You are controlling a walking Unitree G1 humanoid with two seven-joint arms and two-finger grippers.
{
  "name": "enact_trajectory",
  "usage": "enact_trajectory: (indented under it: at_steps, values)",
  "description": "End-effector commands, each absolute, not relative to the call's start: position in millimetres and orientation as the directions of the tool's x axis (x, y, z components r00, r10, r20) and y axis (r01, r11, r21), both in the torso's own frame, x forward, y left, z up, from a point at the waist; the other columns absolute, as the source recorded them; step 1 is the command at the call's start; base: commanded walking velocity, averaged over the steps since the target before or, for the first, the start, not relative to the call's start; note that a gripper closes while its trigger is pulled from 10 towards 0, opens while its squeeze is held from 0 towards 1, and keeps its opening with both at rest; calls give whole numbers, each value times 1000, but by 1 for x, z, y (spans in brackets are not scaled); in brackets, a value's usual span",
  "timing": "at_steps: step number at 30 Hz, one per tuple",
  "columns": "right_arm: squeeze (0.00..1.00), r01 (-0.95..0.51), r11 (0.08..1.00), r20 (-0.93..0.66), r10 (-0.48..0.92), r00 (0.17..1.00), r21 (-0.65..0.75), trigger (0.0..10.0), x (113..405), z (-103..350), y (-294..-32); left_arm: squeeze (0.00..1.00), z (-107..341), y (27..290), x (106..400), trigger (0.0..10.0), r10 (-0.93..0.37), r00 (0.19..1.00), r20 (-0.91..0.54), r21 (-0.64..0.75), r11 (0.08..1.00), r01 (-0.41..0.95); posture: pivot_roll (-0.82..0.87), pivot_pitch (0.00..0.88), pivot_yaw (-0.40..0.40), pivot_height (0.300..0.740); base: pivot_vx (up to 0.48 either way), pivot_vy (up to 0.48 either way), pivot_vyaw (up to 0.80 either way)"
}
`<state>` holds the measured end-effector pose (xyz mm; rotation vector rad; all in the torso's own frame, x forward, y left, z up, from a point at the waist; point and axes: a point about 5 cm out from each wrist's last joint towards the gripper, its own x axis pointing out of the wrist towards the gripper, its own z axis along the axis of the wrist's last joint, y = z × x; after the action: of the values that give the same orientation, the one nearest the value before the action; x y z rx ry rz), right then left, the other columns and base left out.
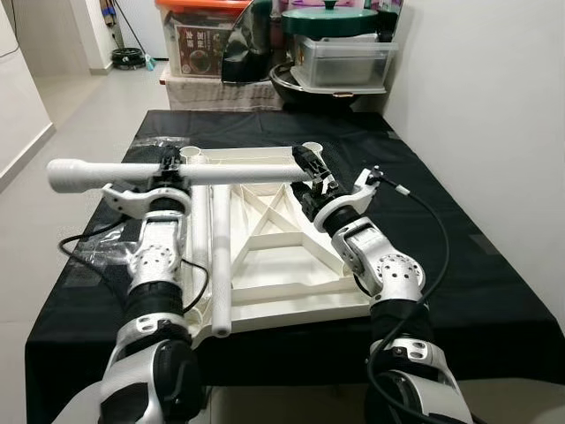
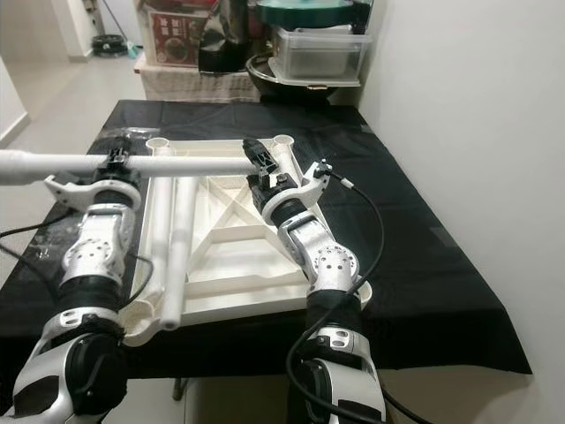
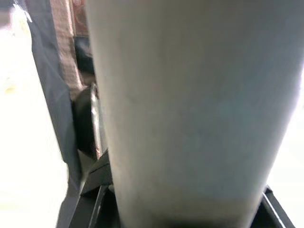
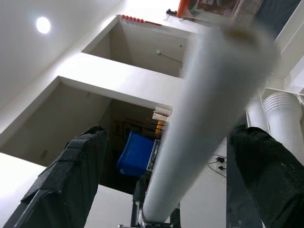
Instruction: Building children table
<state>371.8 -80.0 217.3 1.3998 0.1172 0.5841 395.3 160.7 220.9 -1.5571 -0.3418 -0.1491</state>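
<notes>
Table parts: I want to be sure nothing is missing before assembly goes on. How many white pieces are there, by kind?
Tabletop, upside down on the black cloth: 1
Loose legs lying on the tabletop: 2
Held leg, gripped by the left gripper, its end between the open jaws of the right gripper: 1
Total: 4

We are looking at two silver arms of rounded, jointed segments with black bands between them. The left gripper and right gripper are showing long black fingers on white mounts. Black cables are looping alongside both forearms.
</notes>
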Motion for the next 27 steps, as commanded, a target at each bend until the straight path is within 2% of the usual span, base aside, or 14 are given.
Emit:
enact_trajectory:
  at_steps: [1,2,4,7,8,9,10,11,19,25,26,27]
  values:
    - [0,-331,-35,302,511,805,943,10000,366,227,-39,0,225,146,398,10000,76,943,323,-946,5,324,-53,0,-49,740,0,0,0]
    - [0,-335,-37,305,512,803,942,10000,366,228,-37,0,227,137,399,10000,45,941,335,-942,-9,336,-48,0,-50,740,0,0,0]
    - [0,-335,-37,306,513,802,941,10000,366,228,-36,0,228,135,399,10000,39,940,338,-941,-11,339,-48,0,-50,740,0,0,0]
    - [0,-341,-36,310,513,800,939,10000,366,230,-31,0,229,108,399,10000,-41,939,342,-939,-44,340,-46,0,-45,740,0,0,0]
    - [0,-341,-36,310,513,800,939,10000,366,230,-31,0,229,108,399,10000,-41,939,342,-939,-44,340,-46,0,-45,740,0,0,0]
    - [0,-341,-32,310,503,807,939,6824,367,230,-31,0,229,102,398,10000,-63,937,345,-938,-47,342,-46,0,-42,740,0,0,0]
    - [0,-339,-27,309,488,817,940,1765,368,229,-33,0,228,97,397,10000,-83,935,346,-938,-52,343,-46,0,-42,740,0,0,0]
    - [0,-338,-24,307,478,823,941,0,368,229,-34,0,227,95,396,10000,-94,933,346,-938,-55,342,-46,0,-42,740,0,0,0]
    - [0,-245,-29,242,318,917,969,0,381,220,-57,0,217,87,392,10000,-130,941,313,-950,-29,312,-38,0,-32,740,0,0,0]
    - [0,-234,-50,238,292,926,971,0,382,221,-59,0,219,84,392,10000,-142,935,325,-945,-4,327,-41,0,-26,740,0,0,0]
    - [0,-238,-54,244,287,927,970,0,382,223,-60,0,221,84,390,0,-133,923,360,-932,-10,362,-41,0,-24,740,0,0,0]
    - [0,-241,-56,247,283,927,969,0,383,224,-60,0,224,84,389,0,-125,914,386,-922,-15,387,-41,0,-24,740,0,0,0]
